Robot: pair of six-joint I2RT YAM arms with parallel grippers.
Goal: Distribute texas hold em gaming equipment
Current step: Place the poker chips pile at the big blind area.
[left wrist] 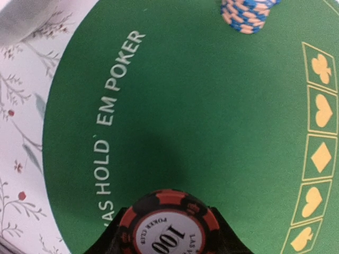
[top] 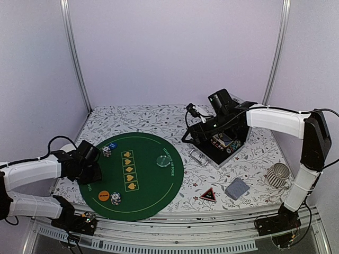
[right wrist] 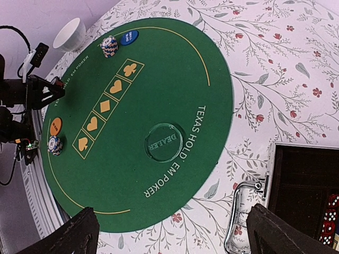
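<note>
My left gripper [top: 91,172] hovers over the left edge of the green poker mat [top: 153,185], shut on a red-black "100" poker chip [left wrist: 169,225]. On the mat lie a blue-striped chip stack [left wrist: 248,15] beside a blue disc [right wrist: 128,37]. An orange disc [top: 104,195] lies next to another chip stack [top: 115,198], and a clear dealer disc [right wrist: 164,142] sits near the mat's right side. A red-black triangle token [top: 208,194] and grey-blue cards [top: 237,188] rest off the mat. My right gripper [right wrist: 177,235] stands open and holds nothing, by the case's left edge.
An open black case [top: 225,143] with a chrome handle [right wrist: 246,211] sits right of the mat, with chips inside. A white ribbed cup [top: 278,174] stands at the far right. Another white cup [right wrist: 69,34] stands beyond the mat's left edge. The floral tablecloth [top: 159,119] surrounds the mat.
</note>
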